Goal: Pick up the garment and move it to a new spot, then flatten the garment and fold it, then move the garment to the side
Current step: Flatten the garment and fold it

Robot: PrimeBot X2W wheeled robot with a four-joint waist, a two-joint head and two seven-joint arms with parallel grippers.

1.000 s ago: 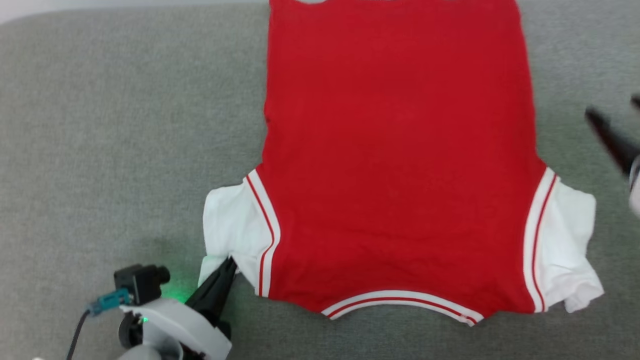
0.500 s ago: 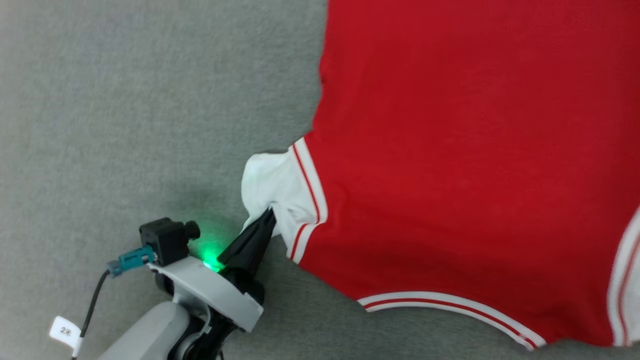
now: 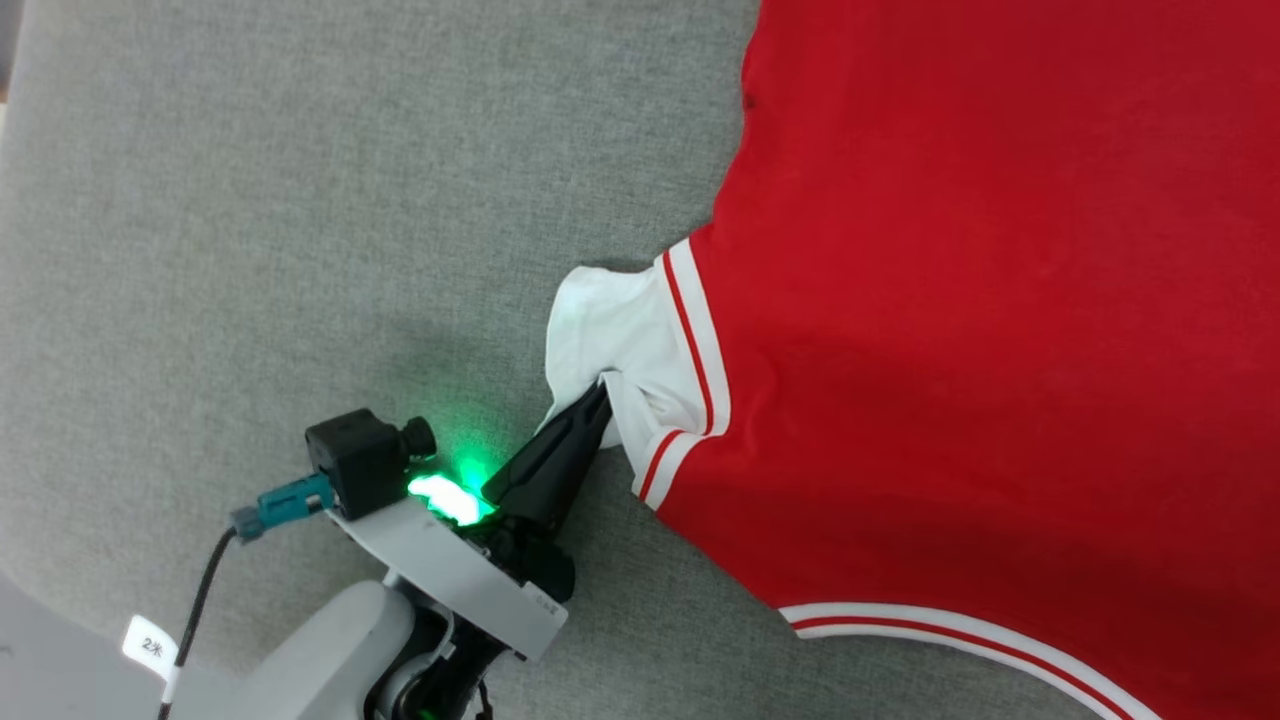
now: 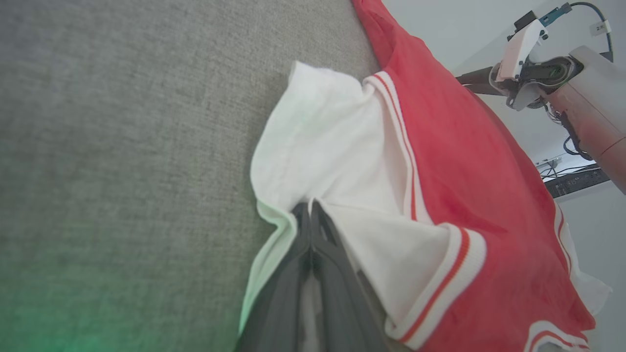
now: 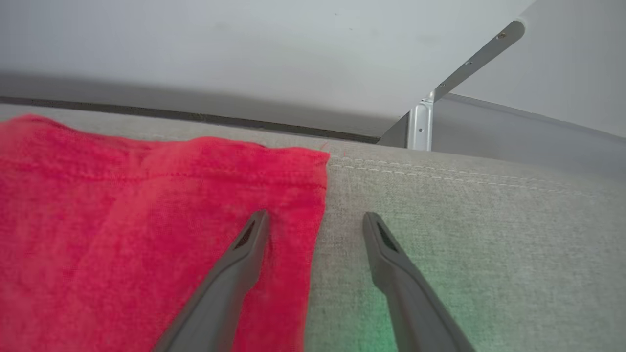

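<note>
The garment (image 3: 1000,330) lies spread back-up on the grey cushioned surface (image 3: 250,200), red with a white sleeve (image 3: 625,330) and striped trim. My left gripper (image 3: 600,395) is shut on the lower edge of that sleeve, and the cloth puckers around its tips. The left wrist view shows the same pinch: the left gripper (image 4: 310,210) has its jaws together in the white sleeve (image 4: 332,146). My right gripper (image 5: 315,215) is open over a corner of the garment (image 5: 122,205), one finger above the red cloth and the other above bare grey fabric.
The grey surface's stitched far edge (image 5: 464,173) runs below a pale wall with a metal bracket (image 5: 420,127). Its near-left corner (image 3: 40,590) drops off to the floor. A cable with a white tag (image 3: 150,645) hangs from my left wrist.
The head camera has swung, so the picture has shifted right and the right gripper has left it. My left gripper stays shut on the sleeve, which now bunches more around its tips.
</note>
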